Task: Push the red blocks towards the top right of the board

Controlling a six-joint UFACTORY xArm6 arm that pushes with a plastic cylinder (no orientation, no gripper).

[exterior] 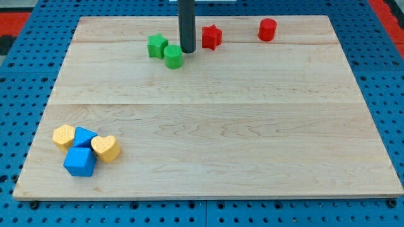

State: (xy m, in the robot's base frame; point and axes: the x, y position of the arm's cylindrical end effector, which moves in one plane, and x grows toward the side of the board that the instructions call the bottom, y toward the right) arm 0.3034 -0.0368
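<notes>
A red star block point(211, 36) lies near the view's top, just right of centre. A red cylinder block point(267, 29) stands further right along the top edge. My tip point(188, 50) rests on the board just left of the red star, with a small gap between them. A green cylinder point(173, 57) lies directly left of and below my tip, close to it. A green star block point(157, 45) sits beside that cylinder, further left.
At the view's bottom left sits a tight cluster: a yellow block point(64, 135), a blue block point(84, 137), a yellow heart point(106, 148) and a blue cube point(80, 161). The wooden board point(221, 126) is ringed by blue pegboard.
</notes>
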